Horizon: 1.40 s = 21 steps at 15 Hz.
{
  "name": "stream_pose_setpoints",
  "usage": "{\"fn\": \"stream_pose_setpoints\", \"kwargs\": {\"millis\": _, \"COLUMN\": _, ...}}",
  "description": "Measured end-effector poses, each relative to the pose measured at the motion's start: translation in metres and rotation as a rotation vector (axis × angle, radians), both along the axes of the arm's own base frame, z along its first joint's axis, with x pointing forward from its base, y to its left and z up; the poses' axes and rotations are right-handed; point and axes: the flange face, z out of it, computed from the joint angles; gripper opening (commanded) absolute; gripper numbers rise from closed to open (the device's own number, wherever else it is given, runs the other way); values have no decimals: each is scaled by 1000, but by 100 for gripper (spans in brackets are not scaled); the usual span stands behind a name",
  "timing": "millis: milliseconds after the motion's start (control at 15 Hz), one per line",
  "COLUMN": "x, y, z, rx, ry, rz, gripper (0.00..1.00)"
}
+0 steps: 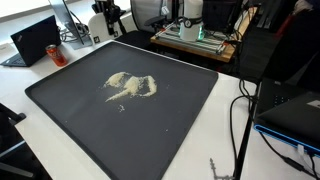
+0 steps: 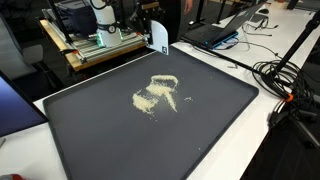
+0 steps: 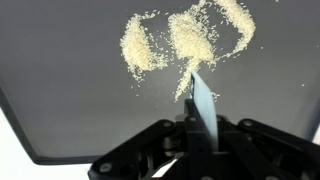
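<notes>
A loose patch of pale yellow grains [image 3: 190, 35] lies spread in curved streaks near the middle of a large black tray [image 3: 60, 100]. Both exterior views show the grains [image 1: 130, 87] [image 2: 157, 95] and the tray [image 1: 180, 130] [image 2: 200, 130]. In the wrist view my gripper [image 3: 200, 122] is shut on a thin white card [image 3: 203, 95]. The card stands on edge and points toward the near tip of the grains. The card does not touch the tray. The gripper sits over the tray's edge, short of the pile.
The tray rests on a white table. A black laptop [image 1: 35, 40] sits at one corner and another laptop [image 2: 225, 30] at the back. Black cables [image 1: 240, 120] [image 2: 285, 80] trail beside the tray. A bench with equipment [image 1: 195, 30] [image 2: 100, 35] stands behind.
</notes>
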Motion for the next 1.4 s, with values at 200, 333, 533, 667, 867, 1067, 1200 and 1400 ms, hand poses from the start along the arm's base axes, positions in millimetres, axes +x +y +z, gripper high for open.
{"fn": "stream_pose_setpoints", "kwargs": {"millis": 200, "x": -4, "y": 2, "z": -4, "rx": -79, "ry": 12, "rz": -31, "gripper": 1}}
{"fn": "stream_pose_setpoints", "kwargs": {"millis": 333, "x": -9, "y": 3, "z": -7, "rx": -118, "ry": 22, "rz": -48, "gripper": 1}}
{"fn": "stream_pose_setpoints", "kwargs": {"millis": 533, "x": -14, "y": 5, "z": -12, "rx": -144, "ry": 33, "rz": -63, "gripper": 1}}
{"fn": "stream_pose_setpoints", "kwargs": {"millis": 667, "x": -16, "y": 5, "z": -15, "rx": -143, "ry": 40, "rz": -73, "gripper": 1}}
{"fn": "stream_pose_setpoints", "kwargs": {"millis": 867, "x": -21, "y": 5, "z": -23, "rx": -138, "ry": 53, "rz": -99, "gripper": 1}}
{"fn": "stream_pose_setpoints", "kwargs": {"millis": 1067, "x": -24, "y": 6, "z": -29, "rx": -137, "ry": 65, "rz": -117, "gripper": 1}}
{"fn": "stream_pose_setpoints", "kwargs": {"millis": 1200, "x": -26, "y": 5, "z": -32, "rx": -139, "ry": 64, "rz": -126, "gripper": 1}}
{"fn": "stream_pose_setpoints", "kwargs": {"millis": 1400, "x": -26, "y": 0, "z": -35, "rx": -131, "ry": 53, "rz": -129, "gripper": 1}}
